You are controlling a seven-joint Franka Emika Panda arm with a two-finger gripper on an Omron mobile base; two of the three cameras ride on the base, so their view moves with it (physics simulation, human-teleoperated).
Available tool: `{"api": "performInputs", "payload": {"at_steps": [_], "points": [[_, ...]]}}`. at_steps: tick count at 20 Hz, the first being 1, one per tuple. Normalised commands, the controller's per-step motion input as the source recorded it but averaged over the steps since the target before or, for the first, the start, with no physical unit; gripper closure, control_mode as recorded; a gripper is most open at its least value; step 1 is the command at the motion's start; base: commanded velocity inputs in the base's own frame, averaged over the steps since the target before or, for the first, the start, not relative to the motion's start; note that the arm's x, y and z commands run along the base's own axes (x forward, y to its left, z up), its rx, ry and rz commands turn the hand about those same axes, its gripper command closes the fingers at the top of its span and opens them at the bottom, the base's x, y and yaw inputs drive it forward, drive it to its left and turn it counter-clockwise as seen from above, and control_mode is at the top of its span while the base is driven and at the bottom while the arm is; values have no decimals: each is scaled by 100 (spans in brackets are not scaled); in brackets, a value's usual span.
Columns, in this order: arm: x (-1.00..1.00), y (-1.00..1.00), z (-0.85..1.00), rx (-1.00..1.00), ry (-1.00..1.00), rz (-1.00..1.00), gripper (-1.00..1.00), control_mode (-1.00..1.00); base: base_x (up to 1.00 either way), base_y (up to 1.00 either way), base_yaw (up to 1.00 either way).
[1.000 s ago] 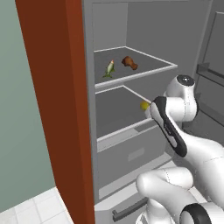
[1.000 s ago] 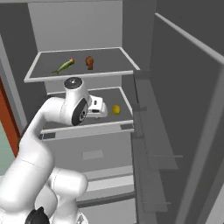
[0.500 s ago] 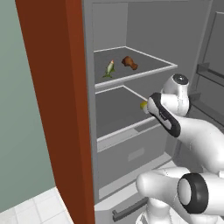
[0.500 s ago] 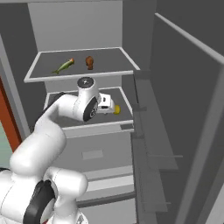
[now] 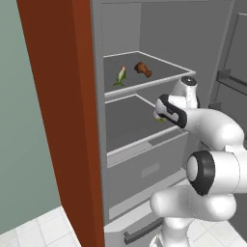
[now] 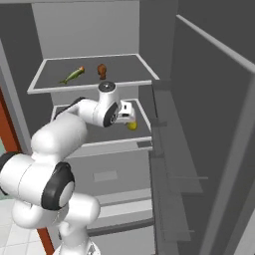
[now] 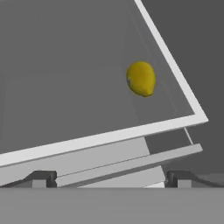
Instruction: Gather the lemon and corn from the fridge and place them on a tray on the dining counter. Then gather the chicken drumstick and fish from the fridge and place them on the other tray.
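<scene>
While the hand (image 6: 130, 118) gapes wide and empty, a smooth oval lemon (image 7: 141, 78) rests on the flat grey shelf (image 7: 65, 78).

Open shelf (image 7: 65, 87) around the lemon (image 7: 141, 78) — right fridge wall (image 7: 192, 48) close beside.

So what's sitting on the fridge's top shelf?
On the top shelf lie a green fish and a brown chicken drumstick, apart from each other. The arm covers none of that shelf.
</scene>
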Motion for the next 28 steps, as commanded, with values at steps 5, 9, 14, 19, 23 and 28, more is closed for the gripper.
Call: {"api": "performInputs", "payload": {"at_steps": [5,9,14,19,23,28], "points": [[50,-9,-27,0,1,0,-100,-100,0,0,0],[51,-14,-30,0,1,1,-100,-100,0,0,0],[47,-18,-29,0,0,3,-100,-100,0,0,0],[46,-11,-26,0,0,2,-100,-100,0,0,0],[46,-4,-25,0,0,1,-100,-100,0,0,0],[43,0,-22,0,0,0,-100,-100,0,0,0]]}}
